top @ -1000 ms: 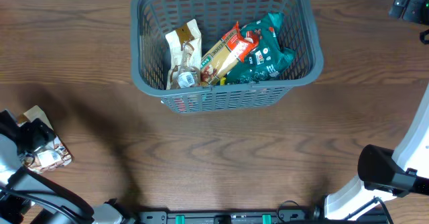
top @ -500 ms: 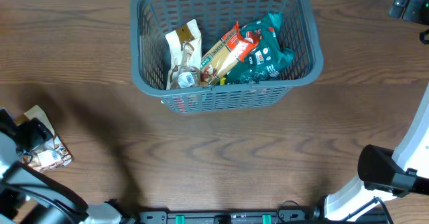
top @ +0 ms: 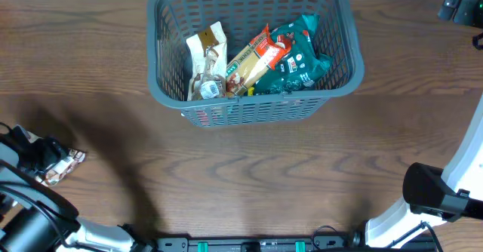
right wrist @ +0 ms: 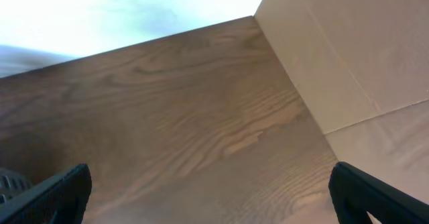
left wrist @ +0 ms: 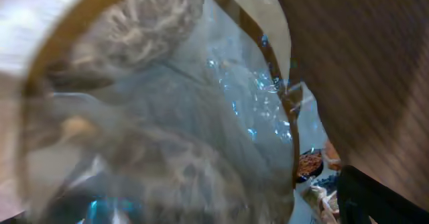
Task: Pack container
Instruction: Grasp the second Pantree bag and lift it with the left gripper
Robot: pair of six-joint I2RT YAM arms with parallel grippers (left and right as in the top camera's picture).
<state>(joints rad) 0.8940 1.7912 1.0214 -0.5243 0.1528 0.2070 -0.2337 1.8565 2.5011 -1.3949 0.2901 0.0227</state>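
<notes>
The container (top: 249, 113) is a dark grey lattice basket at the table's far middle. In it lie a beige packet (top: 207, 62), an orange-red packet (top: 256, 57) and a teal packet (top: 300, 53). My left gripper (top: 39, 158) is at the near left edge, closing on a small clear-and-brown snack packet (top: 66, 164), far from the basket. That packet fills the left wrist view (left wrist: 167, 117), blurred and very close. My right gripper (right wrist: 214, 207) is open and empty over bare wood; in the overhead view its fingers are out of sight.
The table is dark brown wood (top: 249, 184). A tan cardboard-coloured surface (right wrist: 362, 49) borders the table in the right wrist view. The right arm's base (top: 434, 195) stands at the near right.
The snack packet at the near left has shifted slightly right and turned as my left gripper reached it. The basket, its packets and the right arm have not moved.
</notes>
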